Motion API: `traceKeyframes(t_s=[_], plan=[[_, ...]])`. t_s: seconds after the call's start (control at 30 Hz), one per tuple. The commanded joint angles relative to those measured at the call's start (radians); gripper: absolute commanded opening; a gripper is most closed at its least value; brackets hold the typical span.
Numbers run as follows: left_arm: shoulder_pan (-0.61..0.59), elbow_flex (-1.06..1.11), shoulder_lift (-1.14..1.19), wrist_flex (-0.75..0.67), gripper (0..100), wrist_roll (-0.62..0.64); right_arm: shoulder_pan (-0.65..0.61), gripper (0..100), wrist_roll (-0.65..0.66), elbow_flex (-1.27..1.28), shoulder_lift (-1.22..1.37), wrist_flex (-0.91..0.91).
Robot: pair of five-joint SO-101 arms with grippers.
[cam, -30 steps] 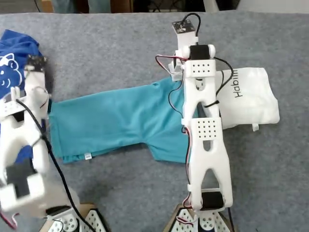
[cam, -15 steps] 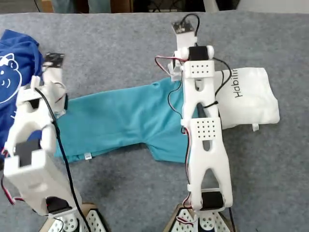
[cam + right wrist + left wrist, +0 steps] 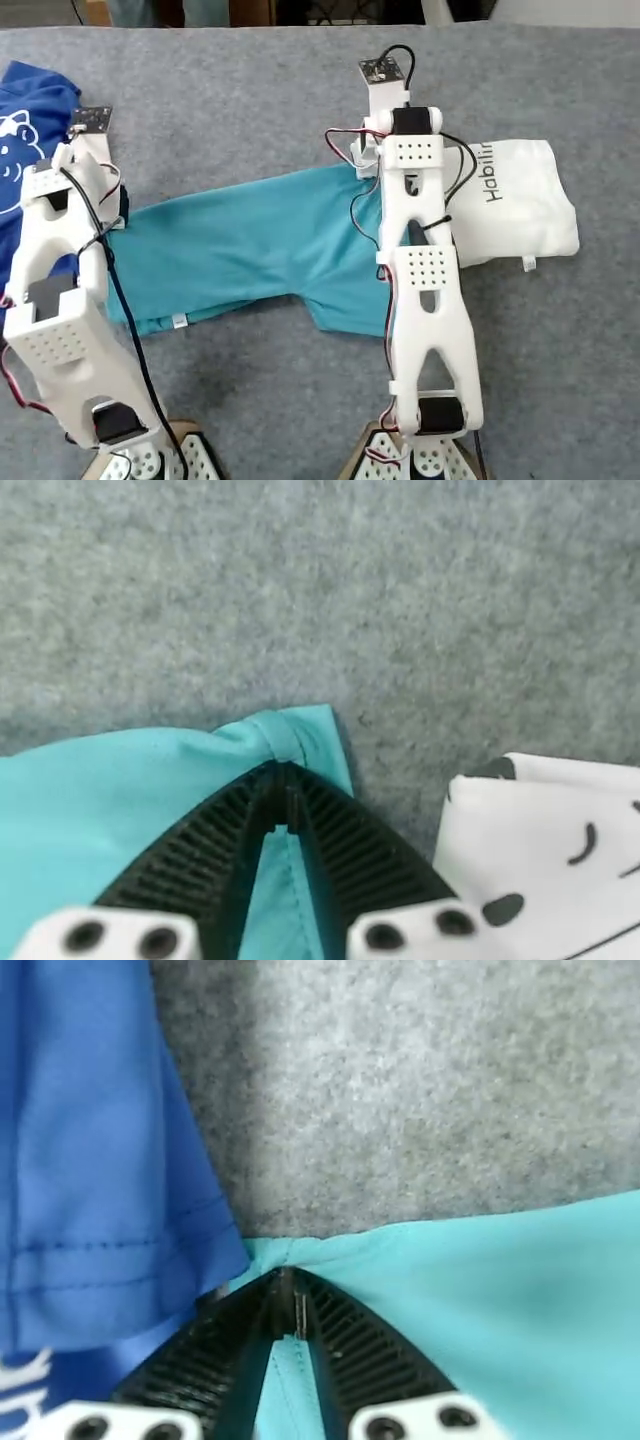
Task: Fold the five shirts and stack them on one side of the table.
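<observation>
two tools, one shirt: we have the left tool [image 3: 288, 1278] closed on a small bunched pinch of the teal shirt [image 3: 250, 250] at its 9 o'clock edge. the right tool [image 3: 281, 772] is clamped the same way on a corner near the shirt's 1 o'clock, as read from the high view. the teal shirt lies spread flat across the middle of the grey tabletop [image 3: 220, 90], with a flap of it pointing toward 6 o'clock. a blue shirt [image 3: 25, 120] sits at 10 o'clock, its hem right against the left tool. a folded white shirt [image 3: 520, 205] rests at 3 o'clock, just beside the right tool.

we judge the grips to be the weak point. each tool holds only a thin gather of cloth at the very tips, and a quick or uneven pull could let one side slip free and leave the fold skewed. the blue hem lies so close to the left tool that it could snag and be dragged along with the teal cloth. on the other side, a sweep toward 3 o'clock could nudge the white shirt and undo its fold. if the two arms move out of step, the cloth between them may twist or bunch instead of laying over cleanly.
</observation>
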Motion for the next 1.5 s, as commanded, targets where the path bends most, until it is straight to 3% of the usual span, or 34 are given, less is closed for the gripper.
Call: traceKeyframes(t_s=[0.0, 0.37, 0.5, 0.73, 1.1, 1.47], plan=[[-0.024, 0.042, -0.137, 0.005, 3, 0.008, 0.003, 1.4, -0.008, -0.024, -0.073, 0.034], [0.102, 0.397, -0.707, 0.097, 3, 0.002, 0.012, 1.4, -0.008, -0.008, -0.338, 0.100], [0.096, 0.545, -0.813, 0.097, 3, 0.000, 0.009, 1.4, -0.008, 0.128, -0.473, 0.100], [0.096, 0.674, -0.848, 0.097, 3, 0.000, -0.023, 1.4, -0.008, 0.562, -0.723, 0.092], [0.094, 0.762, -0.858, 0.157, 3, 0.000, -0.021, 1.4, -0.009, 0.771, -0.776, 0.095], [0.094, 0.773, -0.858, 0.181, 3, 0.000, -0.034, 1.4, -0.003, 1.132, -1.096, 0.064]])
